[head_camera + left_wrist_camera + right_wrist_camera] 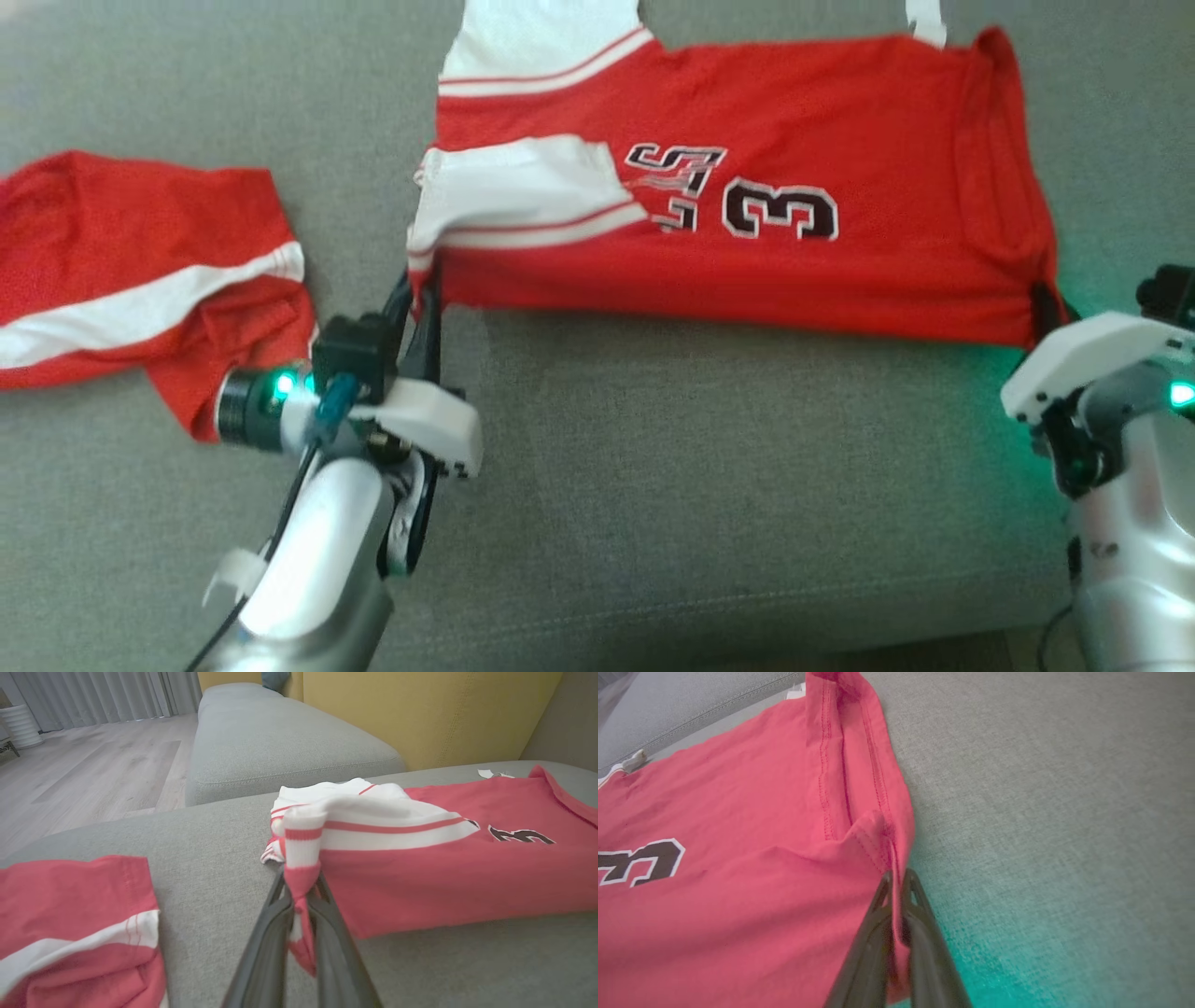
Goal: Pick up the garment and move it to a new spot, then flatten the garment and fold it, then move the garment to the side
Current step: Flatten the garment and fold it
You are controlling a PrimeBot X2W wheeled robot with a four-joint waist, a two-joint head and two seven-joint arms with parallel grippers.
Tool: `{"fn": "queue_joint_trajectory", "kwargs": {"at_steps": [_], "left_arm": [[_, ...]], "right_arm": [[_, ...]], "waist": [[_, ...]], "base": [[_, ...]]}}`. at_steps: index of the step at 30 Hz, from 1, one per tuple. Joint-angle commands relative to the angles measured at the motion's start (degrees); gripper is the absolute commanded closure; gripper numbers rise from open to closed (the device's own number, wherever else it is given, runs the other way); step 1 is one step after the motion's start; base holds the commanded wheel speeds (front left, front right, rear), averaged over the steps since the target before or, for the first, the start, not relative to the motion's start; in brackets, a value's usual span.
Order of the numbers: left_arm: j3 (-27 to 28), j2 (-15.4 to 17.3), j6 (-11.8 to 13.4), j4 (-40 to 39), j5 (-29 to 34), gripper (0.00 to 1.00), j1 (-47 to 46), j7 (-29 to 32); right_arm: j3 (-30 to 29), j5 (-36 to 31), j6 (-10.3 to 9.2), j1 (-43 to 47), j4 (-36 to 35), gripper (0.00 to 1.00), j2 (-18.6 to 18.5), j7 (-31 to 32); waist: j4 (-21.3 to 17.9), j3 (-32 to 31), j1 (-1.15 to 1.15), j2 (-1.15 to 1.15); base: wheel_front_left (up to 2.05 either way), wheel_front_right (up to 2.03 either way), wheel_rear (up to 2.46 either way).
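The red fabric jersey (747, 233) lies flat, a rough rectangle, on the grey woven sofa cushion (653, 485). The left gripper (301, 882) pinches its white-banded sleeve corner. The right gripper (896, 879) pinches the stitched hem corner.

Grey sofa seat (653, 448): red jersey (840, 112), red shorts (93, 233) apart.

Head looks down; wrists low (seemingly close), sharing jersey (840, 121).

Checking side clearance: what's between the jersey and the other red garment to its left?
Bare grey cushion, plainest in the left wrist view. In the head view the left gripper, fingers shut on the jersey corner, stands at the gap's near end.
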Motion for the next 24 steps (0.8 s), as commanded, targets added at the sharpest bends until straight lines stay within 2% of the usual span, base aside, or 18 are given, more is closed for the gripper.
{"fn": "queue_joint_trajectory", "kwargs": {"at_steps": [1, 11, 16, 24], "left_arm": [[2.07, 1.83, 0.47, -1.22, -0.65, 1.0, -0.37, 0.02], [1.03, 2.96, 0.16, -1.59, -1.94, 1.0, 5.26, 0.8], [-0.72, 4.26, -0.55, -4.06, -2.46, 1.0, 9.96, 3.51], [-2.38, 5.23, -0.37, -6.03, -2.86, 1.0, 13.44, 7.54]], "right_arm": [[1.14, 0.57, 0.37, 0.26, -2.18, 1.0, -1.72, 0.41], [1.29, 3.57, 0.37, 7.14, -6.51, 1.0, -3.28, 7.94], [0.13, 4.59, 0.37, 12.82, -11.9, 1.0, -3.28, 13.0], [-1.65, 4.63, 0.37, 18.66, -19.61, 1.0, -1.71, 17.91]], "waist": [[0.14, -1.58, 0.0, 0.0], [0.99, -7.88, 0.0, 0.0], [0.72, -10.95, 0.0, 0.0], [0.1, -11.84, 0.0, 0.0]], "base": [[0.0, 0.0, 0.0], [0.0, 0.0, 0.0], [0.0, 0.0, 0.0], [0.0, 0.0, 0.0]]}}
